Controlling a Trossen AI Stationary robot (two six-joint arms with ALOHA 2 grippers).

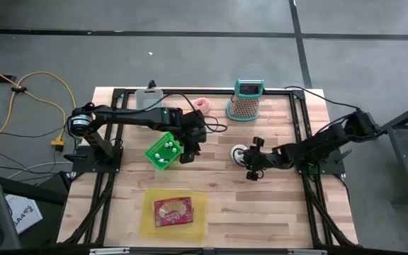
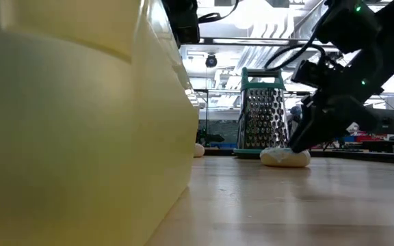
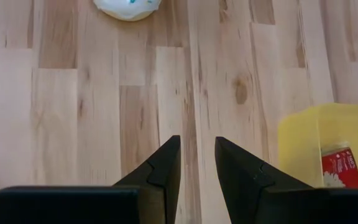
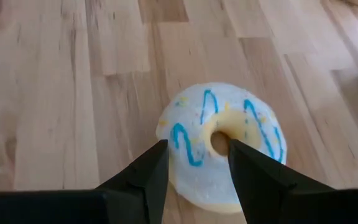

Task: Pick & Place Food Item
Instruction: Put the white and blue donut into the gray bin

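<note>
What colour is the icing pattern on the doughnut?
White icing with blue zigzag lines on the doughnut; the right wrist view shows it best.

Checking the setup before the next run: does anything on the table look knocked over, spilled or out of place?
Nothing stands out. The grater stands upright, the white donut lies flat and whole under the right gripper, the packet sits inside the yellow tray, and the green item lies beside the left gripper.
</note>
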